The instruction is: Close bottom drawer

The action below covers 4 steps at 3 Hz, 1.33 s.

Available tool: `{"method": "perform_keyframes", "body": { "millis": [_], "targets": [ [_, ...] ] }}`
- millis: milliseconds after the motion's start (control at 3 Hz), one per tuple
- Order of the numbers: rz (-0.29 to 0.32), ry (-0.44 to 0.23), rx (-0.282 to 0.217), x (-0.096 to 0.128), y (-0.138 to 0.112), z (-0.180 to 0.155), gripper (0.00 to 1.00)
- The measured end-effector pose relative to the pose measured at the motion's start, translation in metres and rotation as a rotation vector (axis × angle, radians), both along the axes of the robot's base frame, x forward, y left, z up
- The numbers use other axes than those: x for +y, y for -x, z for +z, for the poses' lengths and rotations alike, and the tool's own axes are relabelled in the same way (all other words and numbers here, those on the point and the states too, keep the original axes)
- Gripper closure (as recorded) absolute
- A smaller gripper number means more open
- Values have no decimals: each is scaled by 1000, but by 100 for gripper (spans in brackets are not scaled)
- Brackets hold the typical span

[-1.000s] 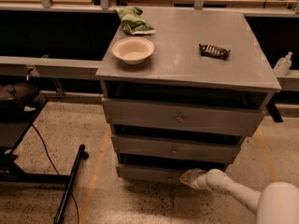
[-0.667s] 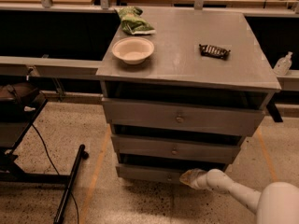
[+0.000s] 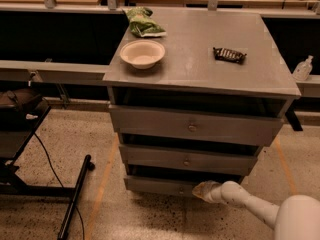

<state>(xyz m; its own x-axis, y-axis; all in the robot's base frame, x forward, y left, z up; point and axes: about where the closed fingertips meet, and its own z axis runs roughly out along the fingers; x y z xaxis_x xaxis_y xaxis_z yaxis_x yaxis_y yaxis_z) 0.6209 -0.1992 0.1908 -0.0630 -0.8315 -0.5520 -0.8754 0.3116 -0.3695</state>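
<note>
The bottom drawer (image 3: 155, 185) is the lowest of three grey drawers in a grey cabinet. Its slim front panel stands slightly out, with a dark gap above it. My gripper (image 3: 200, 190) is at the end of a white arm that comes in from the lower right. It rests against the drawer's front panel near its centre. The middle drawer (image 3: 186, 160) and the top drawer (image 3: 192, 126) sit above it, each with a small round knob.
On the cabinet top (image 3: 200, 49) stand a white bowl (image 3: 142, 53), a green bag (image 3: 142, 23) and a dark snack bar (image 3: 229, 54). A black stand with a cable (image 3: 75, 196) is on the floor at left. A sanitiser bottle (image 3: 302, 68) stands at right.
</note>
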Motion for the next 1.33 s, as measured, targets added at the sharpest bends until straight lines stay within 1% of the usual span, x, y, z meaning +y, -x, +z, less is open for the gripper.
{"method": "perform_keyframes", "body": {
  "millis": [667,1000,1333],
  "targets": [
    [0,0,0,0,0,0,38],
    [19,-32,38,-7,18,-16,15],
    [42,-78,94,-19,43,-39,15]
  ]
}}
